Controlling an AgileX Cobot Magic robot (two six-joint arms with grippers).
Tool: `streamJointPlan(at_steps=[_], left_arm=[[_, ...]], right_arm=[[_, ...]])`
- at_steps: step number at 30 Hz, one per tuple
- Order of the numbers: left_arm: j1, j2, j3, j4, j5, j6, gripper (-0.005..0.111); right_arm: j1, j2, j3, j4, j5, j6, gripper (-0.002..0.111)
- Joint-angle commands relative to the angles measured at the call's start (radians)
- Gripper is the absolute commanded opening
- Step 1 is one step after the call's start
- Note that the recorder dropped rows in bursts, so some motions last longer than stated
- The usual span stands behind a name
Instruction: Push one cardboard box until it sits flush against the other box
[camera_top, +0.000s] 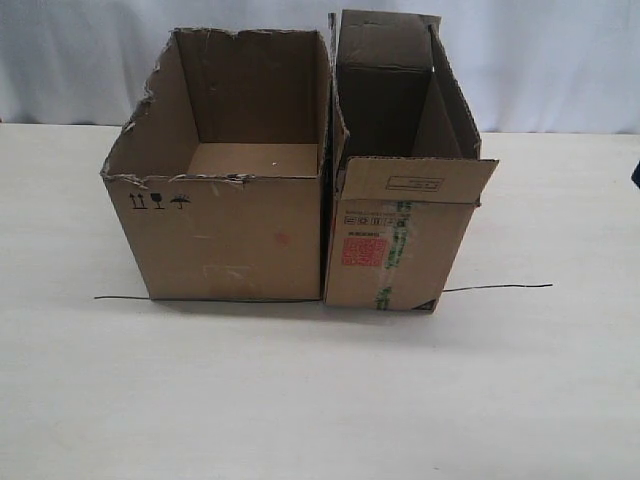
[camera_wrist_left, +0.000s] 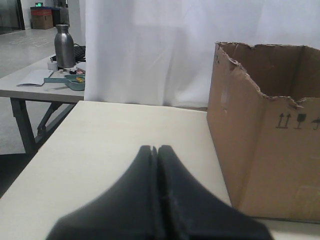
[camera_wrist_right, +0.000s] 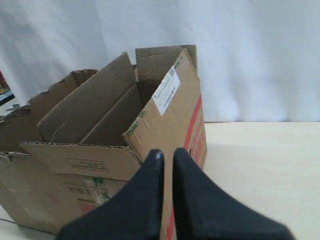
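The cardboard box (camera_top: 398, 200) is narrow and tall, with upright flaps, a red square label and green-printed tape. It stands on the right, its side touching the other box (camera_top: 225, 180), which is wide and plain with a ragged rim and black handling symbols. My left gripper (camera_wrist_left: 155, 148) is shut and empty, and hovers over the table a little away from the other box (camera_wrist_left: 265, 135). My right gripper (camera_wrist_right: 167, 151) is shut with only a thin slit between its fingers. It is well away from the red-striped side of the cardboard box (camera_wrist_right: 170, 120). Neither gripper's fingers show in the exterior view.
A thin black line (camera_top: 498, 288) runs across the pale table (camera_top: 300, 400) under the boxes' front edges. A white curtain (camera_top: 560, 60) hangs behind. Off the table's side stands another table with a metal bottle (camera_wrist_left: 64, 46). A dark bit of arm (camera_top: 636, 175) shows at the right edge.
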Motion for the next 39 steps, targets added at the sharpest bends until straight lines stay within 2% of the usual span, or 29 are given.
streamJointPlan(at_steps=[1, 17, 20, 26, 31, 35, 36, 39], left_arm=[[-0.008, -0.004, 0.003, -0.004, -0.009, -0.002, 0.000], [-0.008, -0.004, 0.003, -0.004, -0.007, -0.002, 0.000], [-0.008, -0.004, 0.003, -0.004, -0.007, -0.002, 0.000], [-0.008, -0.004, 0.003, -0.004, -0.007, -0.002, 0.000], [-0.008, -0.004, 0.003, -0.004, -0.007, -0.002, 0.000], [-0.008, -0.004, 0.003, -0.004, -0.007, -0.002, 0.000], [-0.008, -0.004, 0.003, -0.004, -0.007, -0.002, 0.000], [-0.008, -0.004, 0.003, -0.004, -0.011, -0.002, 0.000]], right_arm=[[0.003, -0.074, 0.018, 0.006, 0.041, 0.016, 0.005], [0.003, -0.122, 0.018, 0.006, 0.039, -0.005, 0.005], [0.003, -0.136, 0.018, 0.006, -0.037, -0.069, 0.005], [0.003, -0.375, 0.018, 0.006, -0.217, -0.064, 0.005], [0.005, -0.609, 0.022, 0.006, -0.292, -0.061, 0.005], [0.088, -0.669, 0.049, 0.006, -0.383, -0.073, 0.005], [0.147, -0.681, 0.070, 0.006, -0.465, -0.073, 0.005], [0.205, -0.709, 0.104, 0.006, -0.591, -0.073, 0.005]])
